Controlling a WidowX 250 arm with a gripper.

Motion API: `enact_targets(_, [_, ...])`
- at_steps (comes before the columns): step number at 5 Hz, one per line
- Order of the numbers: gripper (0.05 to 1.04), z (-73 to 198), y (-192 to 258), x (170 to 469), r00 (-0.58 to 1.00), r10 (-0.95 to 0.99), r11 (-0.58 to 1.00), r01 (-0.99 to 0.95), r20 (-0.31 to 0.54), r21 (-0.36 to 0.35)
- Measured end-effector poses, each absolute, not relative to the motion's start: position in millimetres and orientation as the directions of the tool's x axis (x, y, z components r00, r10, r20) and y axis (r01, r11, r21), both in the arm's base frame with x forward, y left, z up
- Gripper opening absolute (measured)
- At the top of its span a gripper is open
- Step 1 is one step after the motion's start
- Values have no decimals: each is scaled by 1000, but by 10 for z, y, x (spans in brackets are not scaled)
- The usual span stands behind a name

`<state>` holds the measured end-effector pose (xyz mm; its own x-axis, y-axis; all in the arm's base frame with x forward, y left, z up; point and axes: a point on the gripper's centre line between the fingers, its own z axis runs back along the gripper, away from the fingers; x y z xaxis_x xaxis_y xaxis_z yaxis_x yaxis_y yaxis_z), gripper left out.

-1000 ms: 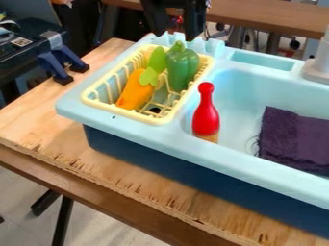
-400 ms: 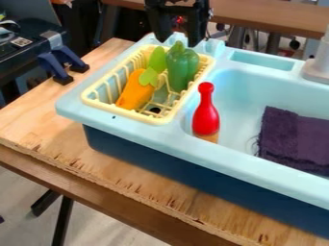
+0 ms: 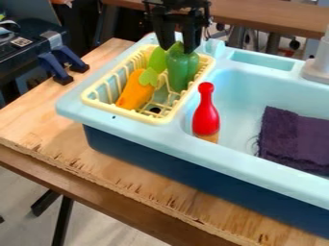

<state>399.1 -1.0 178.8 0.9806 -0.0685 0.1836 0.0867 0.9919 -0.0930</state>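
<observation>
Two fingers (image 3: 167, 34) on my gripper (image 3: 179, 49) hang wide at the pepper (image 3: 182, 72) in the far end of the rack (image 3: 123, 112), so I'd centre them, lower straight, then squeeze, minding the carrot (image 3: 135, 91) just left.

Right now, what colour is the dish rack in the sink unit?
The dish rack is pale yellow, seen in the camera view.
</observation>
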Motion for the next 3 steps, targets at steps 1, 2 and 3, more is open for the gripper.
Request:
enact_targets(1, [383, 1791, -18, 4003, 978, -74, 991, 94, 193, -99])
enact_targets(2, [178, 1783, -18, 4001, 978, -76, 990, 97, 192, -99])
enact_targets(3, [120, 1779, -26, 3980, 977, -81, 989, 103, 195, -106])
